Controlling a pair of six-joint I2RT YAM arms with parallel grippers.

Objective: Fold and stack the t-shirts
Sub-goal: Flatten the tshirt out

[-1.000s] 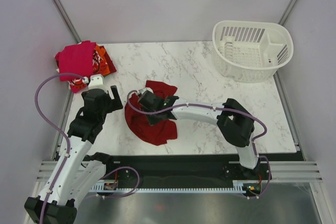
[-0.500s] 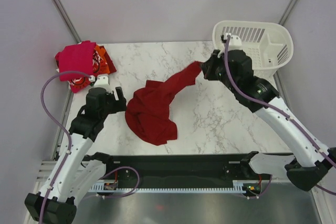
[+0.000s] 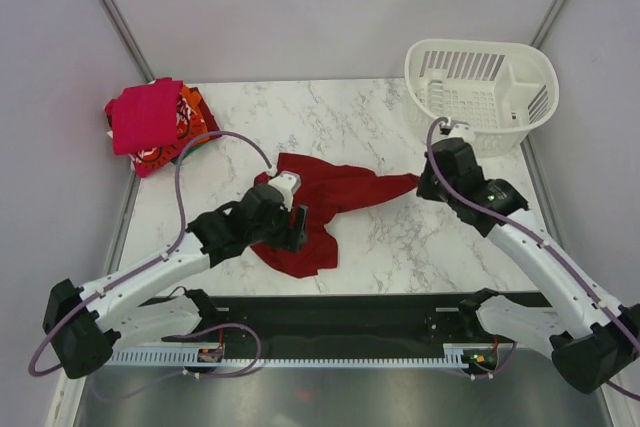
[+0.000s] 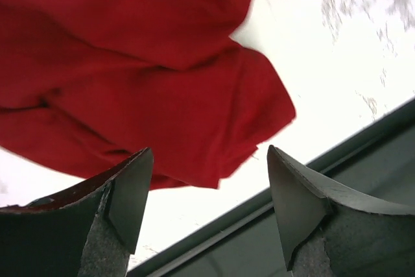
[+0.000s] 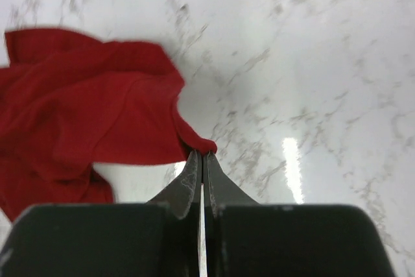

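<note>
A plain dark red t-shirt (image 3: 325, 205) lies crumpled at the table's middle, one corner drawn out to the right. My right gripper (image 3: 423, 185) is shut on that corner, well above the table. In the right wrist view the fingertips (image 5: 201, 154) pinch the red cloth (image 5: 97, 115). My left gripper (image 3: 292, 231) hovers over the shirt's near left part. In the left wrist view it is open (image 4: 207, 150) and empty above the shirt's near edge (image 4: 162, 108). A stack of folded shirts sits at the far left corner: magenta-pink (image 3: 145, 113) on top, orange (image 3: 197, 117), and red with white print (image 3: 150, 157).
A white slotted basket (image 3: 478, 45) stands at the far right corner. The marble table (image 3: 400, 242) ends in a dark rail along its near edge (image 4: 305, 192). Grey walls enclose the back and sides.
My right gripper carried the shirt's corner up and to the right. My left arm swung in from the left to over the shirt.
</note>
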